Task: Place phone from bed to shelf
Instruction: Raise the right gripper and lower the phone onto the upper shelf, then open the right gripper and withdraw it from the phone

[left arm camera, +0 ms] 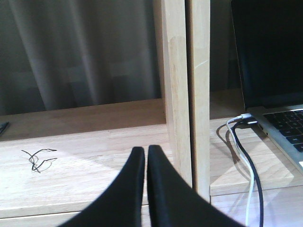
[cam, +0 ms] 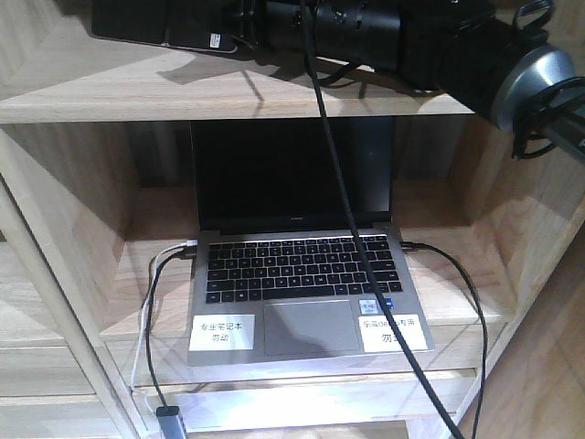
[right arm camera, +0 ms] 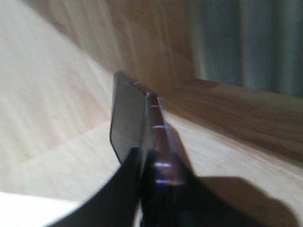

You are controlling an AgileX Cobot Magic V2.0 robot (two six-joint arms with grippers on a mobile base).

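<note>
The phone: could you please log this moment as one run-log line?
phone: clamped in right pincer, over shelf | left pincer: shut, empty | laptop: below

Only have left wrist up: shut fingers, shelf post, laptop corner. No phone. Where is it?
Observer: The right gripper is clamped on the phone; it shows in the right wrist view.
Operator: At the shelf?
Observer: Yes. The front view puts the phone over the upper board of the shelf, one level above the laptop.
Operator: Set down?
Observer: Cannot tell. The right wrist view shows it edge-up between the fingers, with wood beneath.
</note>
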